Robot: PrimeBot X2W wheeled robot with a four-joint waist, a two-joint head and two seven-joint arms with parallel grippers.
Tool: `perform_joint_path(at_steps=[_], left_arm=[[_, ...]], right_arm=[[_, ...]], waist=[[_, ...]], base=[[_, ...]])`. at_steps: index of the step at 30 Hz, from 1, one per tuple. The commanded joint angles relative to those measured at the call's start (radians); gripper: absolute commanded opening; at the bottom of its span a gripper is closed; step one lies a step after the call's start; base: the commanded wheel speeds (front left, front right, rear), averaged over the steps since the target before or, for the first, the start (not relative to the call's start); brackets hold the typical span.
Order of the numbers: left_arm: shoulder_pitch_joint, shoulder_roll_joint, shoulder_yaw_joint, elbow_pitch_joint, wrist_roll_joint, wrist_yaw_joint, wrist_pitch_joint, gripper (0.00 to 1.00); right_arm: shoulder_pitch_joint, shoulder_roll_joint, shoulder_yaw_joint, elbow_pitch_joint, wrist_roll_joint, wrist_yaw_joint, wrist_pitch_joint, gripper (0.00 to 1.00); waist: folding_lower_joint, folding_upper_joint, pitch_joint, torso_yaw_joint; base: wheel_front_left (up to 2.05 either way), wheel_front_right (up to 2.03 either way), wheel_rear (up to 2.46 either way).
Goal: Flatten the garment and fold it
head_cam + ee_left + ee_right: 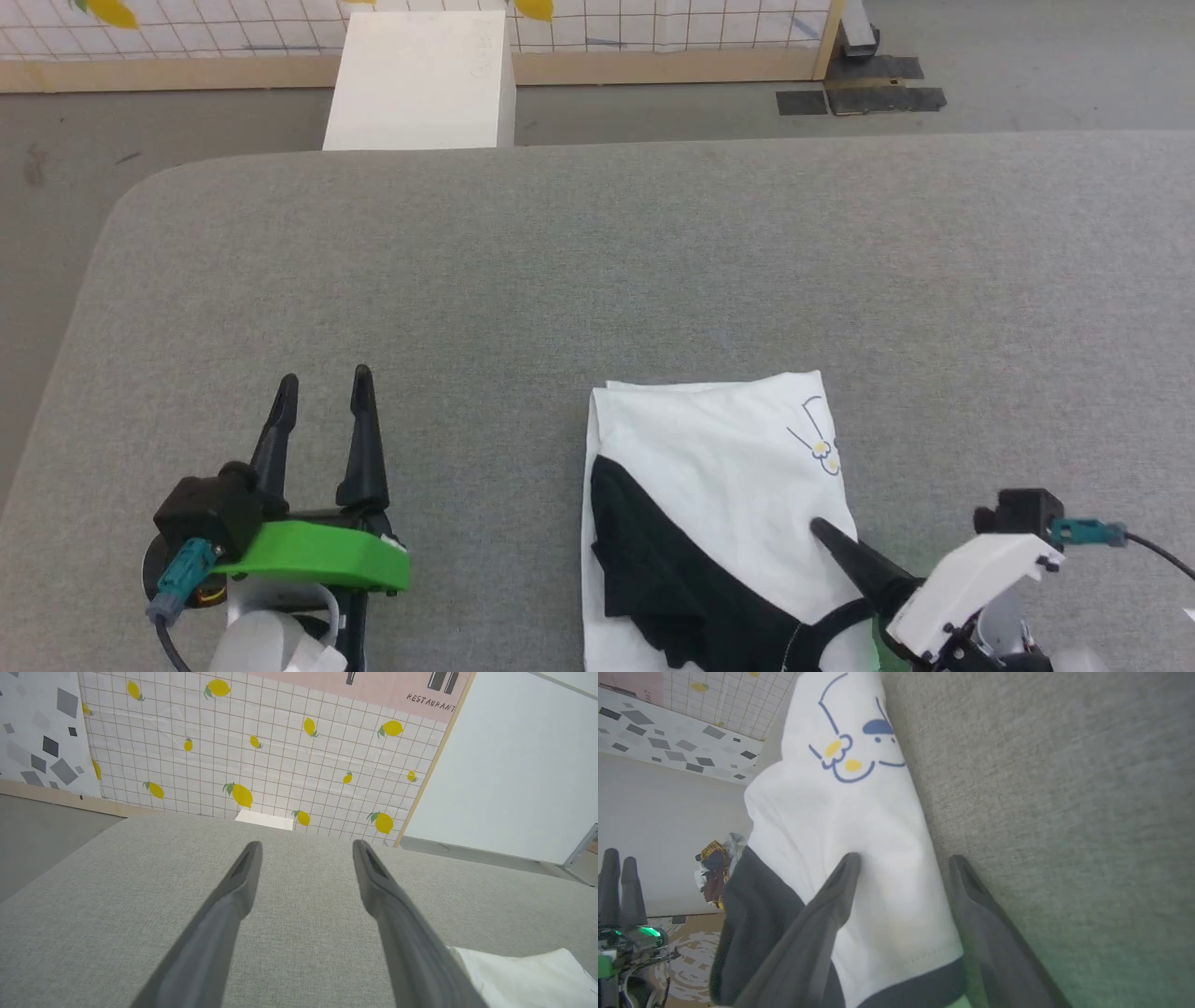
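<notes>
The grey pad (653, 261) runs under both pincers and is bare ahead of them, so I have room to work. The garment (728, 457) lies right at my right pincer (904, 859) and well off to the right of my left pincer (325, 376). It is a narrow stack, white panel up, with a black sleeve (653, 551) across the near part. I judge the lengthwise folds done and a crosswise one left.

The box (420, 79) stands far ahead of the left pincer, beyond the pad and out of the way.

The right pincer is spread wide with nothing clamped. One finger is over the white cloth and the other over the pad just beside it, straddling the edge, I think to take it. I cannot tell if it touches the cloth. The left pincer is equally wide and empty, parked over bare pad clear of the cloth.

A small print (850, 751) sits just ahead of the right tips.
</notes>
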Motion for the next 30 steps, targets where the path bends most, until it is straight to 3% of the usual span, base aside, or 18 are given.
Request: perform_joint_path(at_steps=[1, 5, 6, 9, 10, 15, 21, 26, 30], left_arm=[[0.007, -0.003, 0.0, 0.001, 0.005, 0.001, -0.005, 1.0], [0.006, -0.003, -0.001, 0.003, 0.005, 0.0, -0.005, 1.0], [0.006, -0.003, -0.001, 0.004, 0.005, 0.0, -0.005, 1.0], [0.007, -0.003, -0.001, 0.006, 0.006, 0.0, -0.005, 1.0], [0.007, -0.003, 0.0, 0.006, 0.007, 0.0, -0.005, 1.0], [0.015, -0.003, 0.012, -0.002, 0.01, 0.003, -0.005, 1.0], [0.018, -0.003, 0.026, -0.019, 0.023, 0.0, -0.005, 1.0], [0.001, -0.003, 0.029, -0.038, 0.041, -0.006, -0.005, 1.0], [-0.024, -0.002, 0.023, -0.054, 0.059, -0.011, -0.005, 1.0]], right_arm=[[-0.023, 0.001, 0.015, 0.019, -0.003, -0.001, 0.017, 1.0], [-0.053, 0.001, 0.057, 0.058, -0.012, -0.001, 0.057, 1.0], [-0.061, 0.001, 0.07, 0.063, -0.014, -0.001, 0.068, 0.58], [-0.073, 0.001, 0.095, 0.063, -0.024, -0.001, 0.087, 0.08], [-0.076, 0.001, 0.096, 0.059, -0.035, -0.001, 0.085, 0.0], [-0.097, 0.001, 0.094, 0.009, -0.159, -0.001, 0.077, 0.0], [-0.162, -0.022, 0.11, -0.087, -0.371, -0.001, 0.124, 0.0], [-0.253, -0.132, 0.16, -0.124, -0.536, -0.001, 0.188, 0.0], [-0.331, -0.213, 0.179, -0.114, -0.6, -0.001, 0.21, 0.0]], waist=[[0.0, 0.0, 0.001, 0.004], [0.0, 0.0, 0.001, 0.01], [0.0, 0.0, 0.0, 0.011], [0.0, 0.0, -0.001, 0.013], [0.0, 0.0, -0.002, 0.012], [0.0, 0.0, 0.0, -0.008], [0.0, 0.0, 0.016, -0.081], [0.0, 0.0, 0.048, -0.175], [0.0, 0.0, 0.086, -0.252]], base=[[0.0, 0.0, 0.0], [0.0, 0.0, 0.0], [0.0, 0.0, 0.0], [0.0, 0.0, 0.0], [0.0, 0.0, 0.0], [0.0, 0.0, 0.0], [0.0, 0.0, 0.0], [0.0, 0.0, 0.0], [0.0, 0.0, 0.0]])
